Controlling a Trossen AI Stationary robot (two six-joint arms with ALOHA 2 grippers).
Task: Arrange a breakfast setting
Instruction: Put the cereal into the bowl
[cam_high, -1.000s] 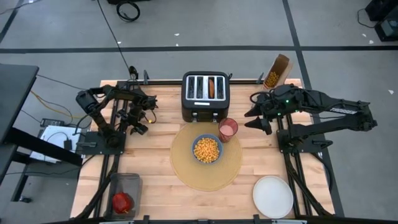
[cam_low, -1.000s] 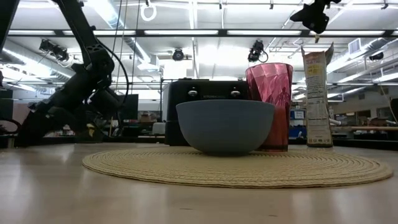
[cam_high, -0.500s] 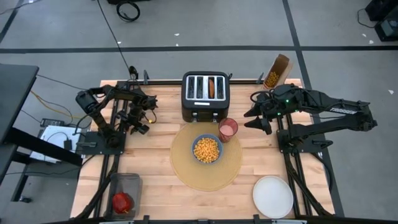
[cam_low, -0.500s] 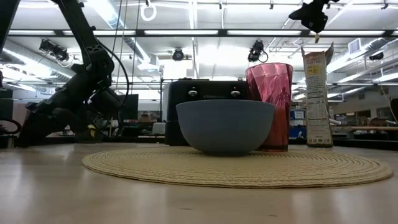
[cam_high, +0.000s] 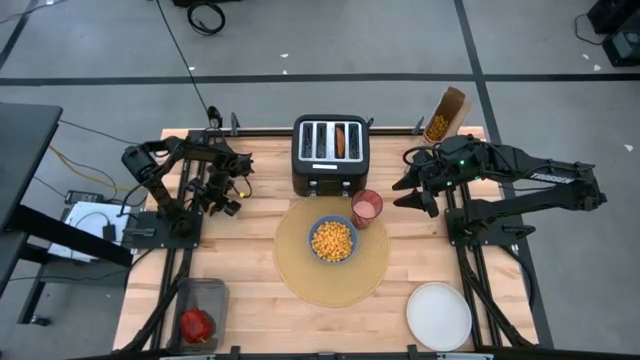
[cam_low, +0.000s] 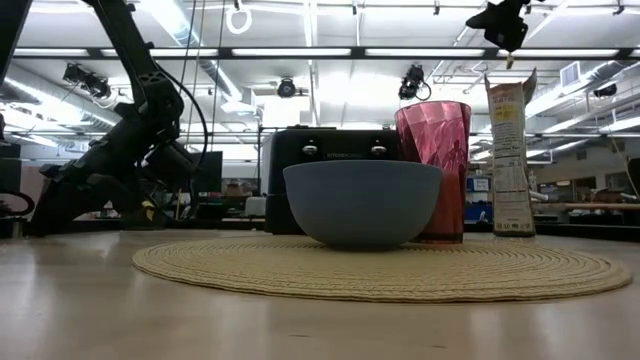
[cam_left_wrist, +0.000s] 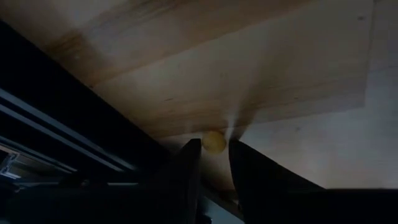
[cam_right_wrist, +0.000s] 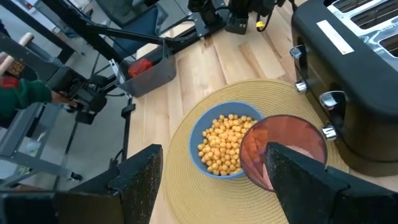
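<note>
A blue bowl (cam_high: 333, 240) of yellow cereal and a pink cup (cam_high: 366, 208) stand on the round tan placemat (cam_high: 300, 275). A bagel (cam_high: 342, 140) sticks up out of a slot of the black toaster (cam_high: 331, 155). The white plate (cam_high: 439, 316) lies at the near right. The red apple (cam_high: 196, 325) sits in a grey bin. The spoon is out of view. My right gripper (cam_high: 410, 186) is open and empty, up in the air to the right of the cup; it looks down on the bowl (cam_right_wrist: 224, 143). My left gripper (cam_high: 230, 192) is closing on a small yellow round thing at the far left, low over the table, fingers (cam_left_wrist: 186, 174) almost together.
A cereal box (cam_high: 445, 113) stands at the far right corner beside the toaster. The grey bin (cam_high: 200, 310) is at the near left corner. A small yellow round thing (cam_left_wrist: 214, 142) shows between my left fingertips. A person's sleeve (cam_right_wrist: 18, 93) shows beyond the table.
</note>
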